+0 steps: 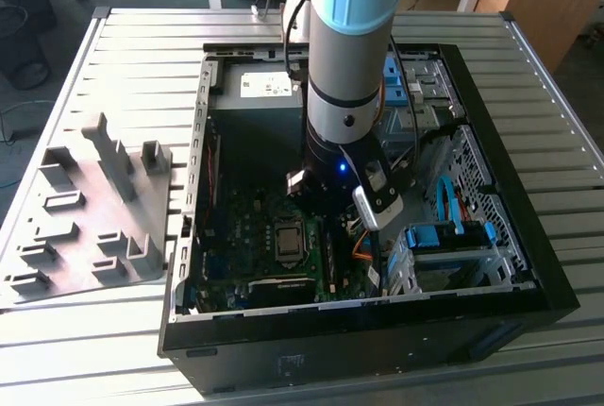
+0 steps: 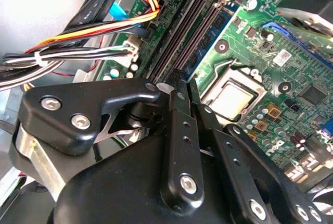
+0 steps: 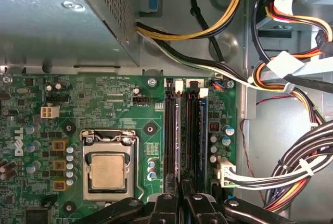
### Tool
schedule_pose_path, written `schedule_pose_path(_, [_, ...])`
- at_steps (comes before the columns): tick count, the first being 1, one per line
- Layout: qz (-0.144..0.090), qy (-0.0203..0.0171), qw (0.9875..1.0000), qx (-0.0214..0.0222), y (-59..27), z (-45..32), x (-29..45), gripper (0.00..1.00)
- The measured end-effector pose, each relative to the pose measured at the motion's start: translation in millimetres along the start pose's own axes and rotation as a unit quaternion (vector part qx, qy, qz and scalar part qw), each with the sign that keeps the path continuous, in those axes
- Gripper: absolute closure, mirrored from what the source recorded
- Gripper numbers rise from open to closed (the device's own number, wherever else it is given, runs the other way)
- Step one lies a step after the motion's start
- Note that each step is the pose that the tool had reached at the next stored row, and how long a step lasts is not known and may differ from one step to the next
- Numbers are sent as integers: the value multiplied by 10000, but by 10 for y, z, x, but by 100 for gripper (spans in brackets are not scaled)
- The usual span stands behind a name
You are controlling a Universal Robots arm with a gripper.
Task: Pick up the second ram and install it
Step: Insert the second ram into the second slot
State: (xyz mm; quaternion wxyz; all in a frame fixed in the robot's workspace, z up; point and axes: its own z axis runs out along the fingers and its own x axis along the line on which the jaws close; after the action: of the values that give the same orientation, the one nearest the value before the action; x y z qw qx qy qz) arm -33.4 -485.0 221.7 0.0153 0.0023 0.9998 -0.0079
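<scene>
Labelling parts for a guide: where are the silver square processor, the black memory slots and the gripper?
Silver square processor (image 3: 107, 172), first wrist view, lid centre.
Black memory slots (image 3: 170, 130), first wrist view, slot body.
Gripper (image 2: 183, 86), second wrist view, between fingertips.

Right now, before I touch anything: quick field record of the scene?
end effector: inside the open computer case, low over the memory slots
memory slots: parallel black slots on the green motherboard, beside the CPU
CPU: bare metal lid showing, no cooler on it
cables: bundled on the far side of the slots from the CPU
fixture block: grey, on the slatted table, at the exterior view's left of the case, apart from it
</scene>
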Motion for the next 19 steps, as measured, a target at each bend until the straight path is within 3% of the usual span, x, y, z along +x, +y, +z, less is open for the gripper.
schedule_pose_path(6, [130,3,9999,7,5,6,0,86])
schedule_pose_path(14, [130,1,9999,51,13,18,-1,86])
schedule_pose_path(19, [131,2,9999,57,34,35,-4,86])
